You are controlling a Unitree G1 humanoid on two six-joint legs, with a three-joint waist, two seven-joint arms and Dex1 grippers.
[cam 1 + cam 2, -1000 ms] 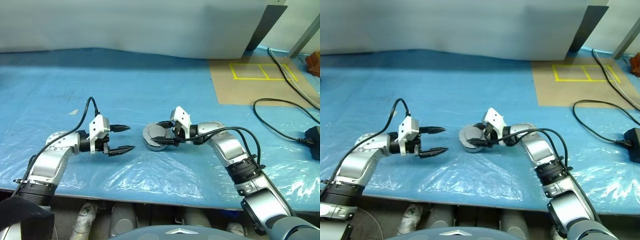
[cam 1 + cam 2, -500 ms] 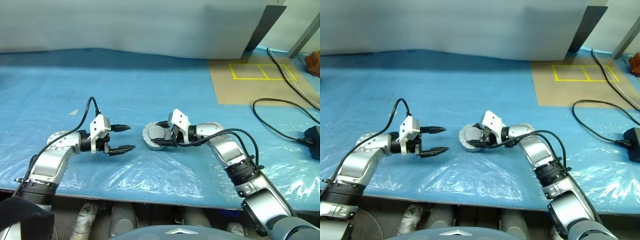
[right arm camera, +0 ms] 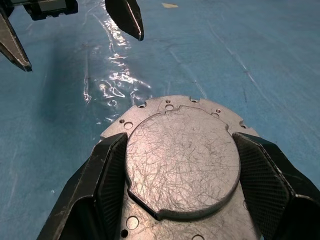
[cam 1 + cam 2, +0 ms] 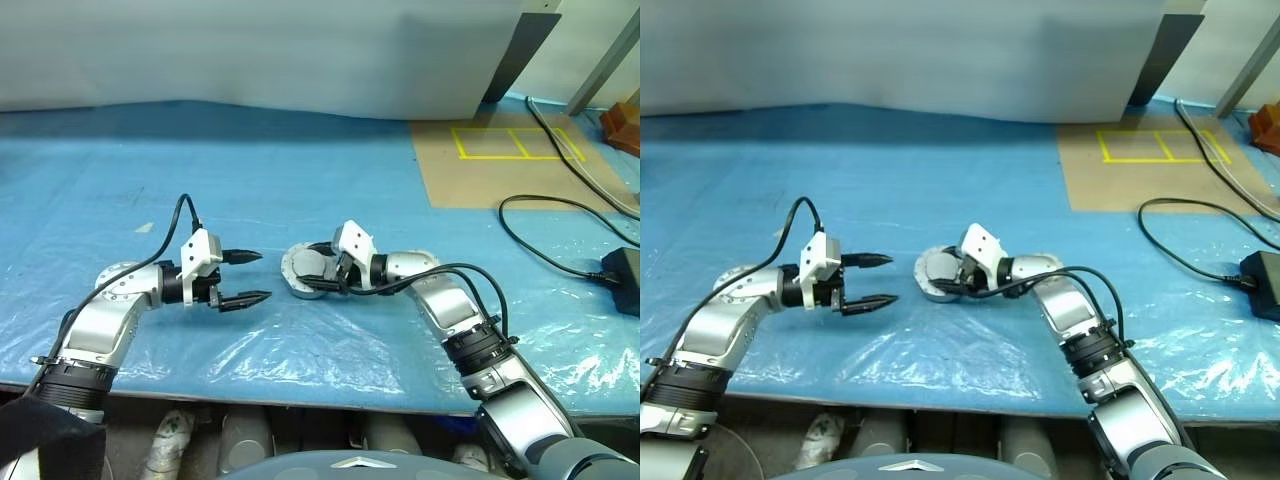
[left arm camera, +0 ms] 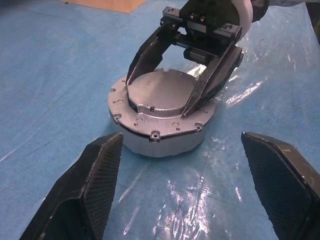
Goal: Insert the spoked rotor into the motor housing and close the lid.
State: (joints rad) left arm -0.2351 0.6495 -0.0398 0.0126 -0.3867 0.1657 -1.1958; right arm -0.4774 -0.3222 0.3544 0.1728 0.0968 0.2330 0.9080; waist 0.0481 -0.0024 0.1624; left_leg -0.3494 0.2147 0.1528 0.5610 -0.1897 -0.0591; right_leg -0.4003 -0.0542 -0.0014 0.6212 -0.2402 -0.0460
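Observation:
The motor housing [image 5: 150, 145], a round silver-grey puck, lies on the blue sheet at the table's middle. Its lid [image 3: 182, 160] lies flat on top, plain grey side up, with a raised centre. My right gripper [image 4: 322, 270] reaches in from the right, its two black fingers [image 3: 105, 180] pressed against opposite sides of that raised centre. My left gripper [image 4: 262, 276] hovers a short way left of the housing, open and empty, pointing at it. The spoked rotor is hidden.
Crinkled blue plastic sheet [image 4: 300, 350] covers the table up to its front edge. A brown board with yellow tape squares [image 4: 510, 145] lies at the back right. Black cables [image 4: 560, 215] and a black adapter [image 4: 622, 268] sit at the right.
My right wrist has rolled slightly over the lid while staying on it. The left arm has kept still. The head view has shifted a little.

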